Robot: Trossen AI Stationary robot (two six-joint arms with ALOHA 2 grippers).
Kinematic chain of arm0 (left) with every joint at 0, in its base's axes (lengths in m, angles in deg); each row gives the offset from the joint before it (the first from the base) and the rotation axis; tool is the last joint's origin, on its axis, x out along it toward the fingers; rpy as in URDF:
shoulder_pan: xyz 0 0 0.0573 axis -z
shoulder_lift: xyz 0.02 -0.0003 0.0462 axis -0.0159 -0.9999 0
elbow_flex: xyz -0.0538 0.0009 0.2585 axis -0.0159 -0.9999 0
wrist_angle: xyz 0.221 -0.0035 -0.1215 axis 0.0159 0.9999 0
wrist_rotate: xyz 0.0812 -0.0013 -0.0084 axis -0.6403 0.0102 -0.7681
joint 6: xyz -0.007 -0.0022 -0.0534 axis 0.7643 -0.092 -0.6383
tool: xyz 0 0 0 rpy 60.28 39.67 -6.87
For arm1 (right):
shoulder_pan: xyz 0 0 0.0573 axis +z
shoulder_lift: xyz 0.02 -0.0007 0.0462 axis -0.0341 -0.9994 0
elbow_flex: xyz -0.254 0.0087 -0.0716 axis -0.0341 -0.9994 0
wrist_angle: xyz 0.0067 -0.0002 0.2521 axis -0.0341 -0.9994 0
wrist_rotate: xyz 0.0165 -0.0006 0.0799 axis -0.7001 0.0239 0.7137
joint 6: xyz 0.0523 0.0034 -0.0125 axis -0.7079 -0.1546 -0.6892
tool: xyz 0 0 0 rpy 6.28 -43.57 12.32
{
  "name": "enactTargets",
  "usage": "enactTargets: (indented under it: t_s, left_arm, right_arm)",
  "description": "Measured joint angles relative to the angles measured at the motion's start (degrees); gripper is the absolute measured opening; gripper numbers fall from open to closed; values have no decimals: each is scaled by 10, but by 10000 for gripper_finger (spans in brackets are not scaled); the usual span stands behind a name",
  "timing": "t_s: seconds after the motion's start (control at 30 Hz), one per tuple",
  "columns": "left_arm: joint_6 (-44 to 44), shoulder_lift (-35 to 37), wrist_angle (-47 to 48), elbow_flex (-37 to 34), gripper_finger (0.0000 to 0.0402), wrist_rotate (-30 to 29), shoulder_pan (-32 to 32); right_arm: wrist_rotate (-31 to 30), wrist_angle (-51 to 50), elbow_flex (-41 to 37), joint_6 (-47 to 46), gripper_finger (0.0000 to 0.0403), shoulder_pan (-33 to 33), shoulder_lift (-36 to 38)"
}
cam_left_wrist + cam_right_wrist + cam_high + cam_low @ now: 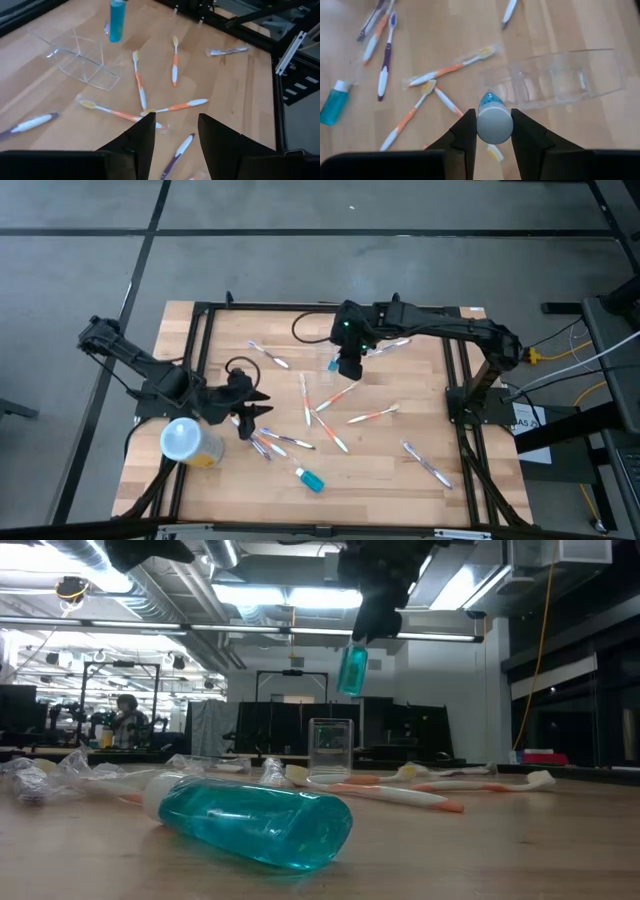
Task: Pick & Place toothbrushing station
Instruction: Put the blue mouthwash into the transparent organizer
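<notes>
The toothbrushing station is a small clear plastic holder (331,363) standing upright on its base on the wooden table; it also shows in the low view (331,750), the left wrist view (85,62) and the right wrist view (555,77). My right gripper (348,366) is above it, shut on a small teal tube (352,668) with a white cap. My left gripper (262,412) is open and empty at the table's left, its fingers (142,140) over loose toothbrushes. My right gripper pinches the teal tube at its white cap end (494,124) between its two fingers. The fingers come from above, pointing down. The tube hangs below them, nearly upright, lifted clear above the clear holder.
Several orange, purple and white toothbrushes (372,416) lie scattered over the table's middle. A second teal bottle (310,479) lies near the front edge, large in the low view (255,820). A yellow tub with a pale round lid (185,440) stands at the front left.
</notes>
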Motion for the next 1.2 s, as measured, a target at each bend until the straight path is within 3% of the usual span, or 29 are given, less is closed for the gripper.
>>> enactTargets:
  t_s: [0.3, 0.47, 0.7, 1.2]
  left_arm:
    - [-51, -59, -18, -1, 143, -21, 44]
    - [-49, -95, -75, -1, 143, -25, 48]
    - [-92, -110, -68, -1, 143, -66, 68]
    - [-114, -110, -67, -1, 143, -104, 83]
  right_arm:
    - [-13, 3, 48, 40, 97, -18, -14]
    - [-26, -71, 134, 81, 97, -25, -79]
    - [-48, -184, 246, 125, 97, -48, -154]
    - [-18, -173, 271, 131, 97, -68, -195]
